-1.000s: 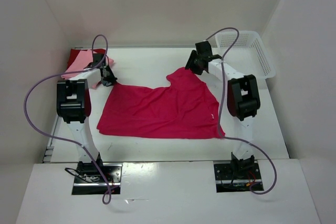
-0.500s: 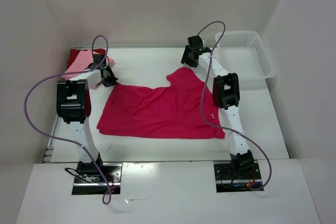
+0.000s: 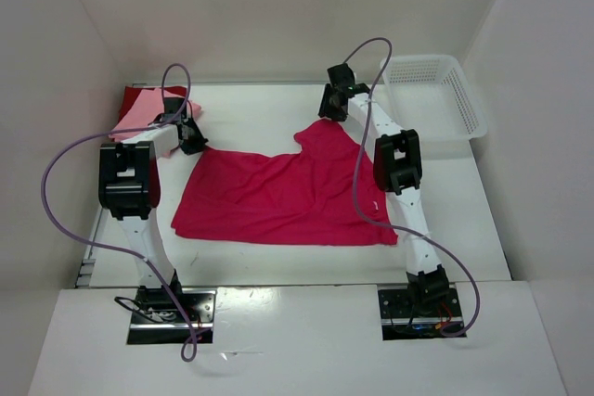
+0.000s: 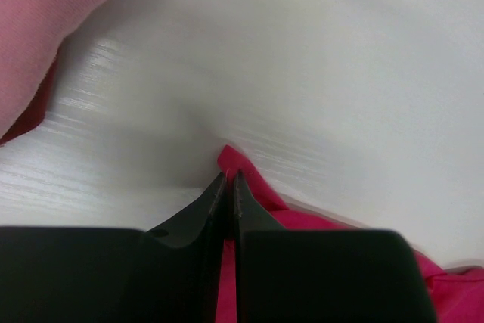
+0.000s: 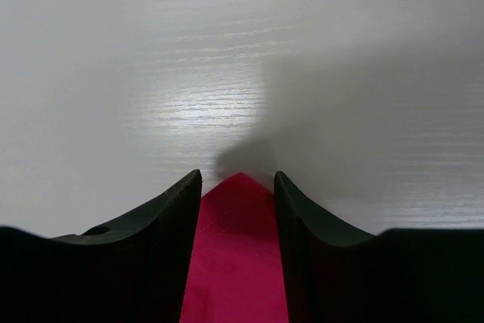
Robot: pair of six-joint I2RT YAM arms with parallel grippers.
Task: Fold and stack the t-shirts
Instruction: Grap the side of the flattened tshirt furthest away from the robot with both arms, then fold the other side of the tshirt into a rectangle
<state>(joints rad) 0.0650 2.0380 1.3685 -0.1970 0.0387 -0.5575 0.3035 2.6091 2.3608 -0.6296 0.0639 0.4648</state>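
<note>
My left gripper (image 4: pixel 229 181) is clenched on the crimson shirt's (image 3: pixel 278 197) far-left corner. My right gripper (image 5: pixel 238 179) is spread, straddling its far-right tip. Shirt's mid-table, unfolded. Pink shirt (image 3: pixel 139 116) & dark red shirt (image 3: pixel 137 93) look stacked far left.

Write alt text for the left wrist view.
The left gripper is shut on a corner of the crimson t-shirt, which lies on the white table. The pink t-shirt fills the upper left corner.
</note>
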